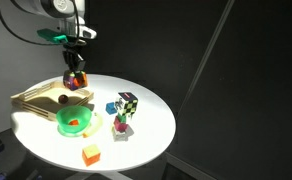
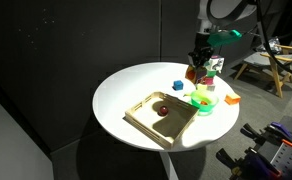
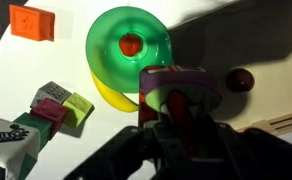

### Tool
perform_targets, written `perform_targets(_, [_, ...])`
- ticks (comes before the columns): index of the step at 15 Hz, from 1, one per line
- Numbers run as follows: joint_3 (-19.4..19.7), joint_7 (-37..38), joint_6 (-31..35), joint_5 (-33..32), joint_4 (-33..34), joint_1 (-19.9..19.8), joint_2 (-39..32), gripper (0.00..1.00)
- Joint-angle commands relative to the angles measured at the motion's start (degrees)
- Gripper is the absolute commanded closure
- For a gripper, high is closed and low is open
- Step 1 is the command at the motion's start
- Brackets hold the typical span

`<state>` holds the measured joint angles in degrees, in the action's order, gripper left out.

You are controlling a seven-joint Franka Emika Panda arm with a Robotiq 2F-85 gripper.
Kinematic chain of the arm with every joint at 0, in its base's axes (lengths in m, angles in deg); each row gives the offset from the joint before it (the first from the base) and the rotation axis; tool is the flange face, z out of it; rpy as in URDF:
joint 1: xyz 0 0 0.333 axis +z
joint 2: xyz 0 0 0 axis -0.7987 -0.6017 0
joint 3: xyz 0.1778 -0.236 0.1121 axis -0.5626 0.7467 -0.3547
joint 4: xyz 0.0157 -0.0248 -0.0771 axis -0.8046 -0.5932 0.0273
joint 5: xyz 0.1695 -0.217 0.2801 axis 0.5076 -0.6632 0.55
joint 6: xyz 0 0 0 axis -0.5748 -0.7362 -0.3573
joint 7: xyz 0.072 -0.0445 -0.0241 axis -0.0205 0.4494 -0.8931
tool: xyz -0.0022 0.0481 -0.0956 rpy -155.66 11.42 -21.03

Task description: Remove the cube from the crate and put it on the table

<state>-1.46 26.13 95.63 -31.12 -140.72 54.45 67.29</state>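
The ball (image 2: 161,108) is small and dark red, lying inside the light wooden crate (image 2: 146,122). It also shows in the wrist view (image 3: 241,80), to the right of the gripper. The crate (image 1: 36,98) sits on the round white table (image 1: 146,135). My gripper (image 1: 76,68) hangs above the table between the crate and the green bowl (image 1: 74,120). It is shut on a multi-coloured block (image 3: 176,82) with purple, green and red faces, held in the air. The gripper (image 3: 176,108) is apart from the ball.
The green bowl (image 3: 131,50) holds a small red-orange piece. An orange block (image 3: 33,22), small pink and green blocks (image 3: 64,108), a chequered cube (image 1: 128,103) and a blue piece (image 2: 178,85) lie on the table. The table edge (image 2: 111,125) is close to the crate.
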Motion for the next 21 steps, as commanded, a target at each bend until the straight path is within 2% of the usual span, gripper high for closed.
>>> perform_targets(1, [0.8,1.5,0.6,-1.8,2.8,-1.0,-2.8,0.9])
perform_targets(7, [2.6,2.4,3.9,-2.5,7.3,-1.3,-8.6,0.9])
perform_targets(16, [4.3,2.7,4.2,-1.9,14.6,-0.8,-17.2,0.9])
perform_targets(21, [4.4,1.6,4.7,-1.2,16.3,-0.8,-20.4,0.9])
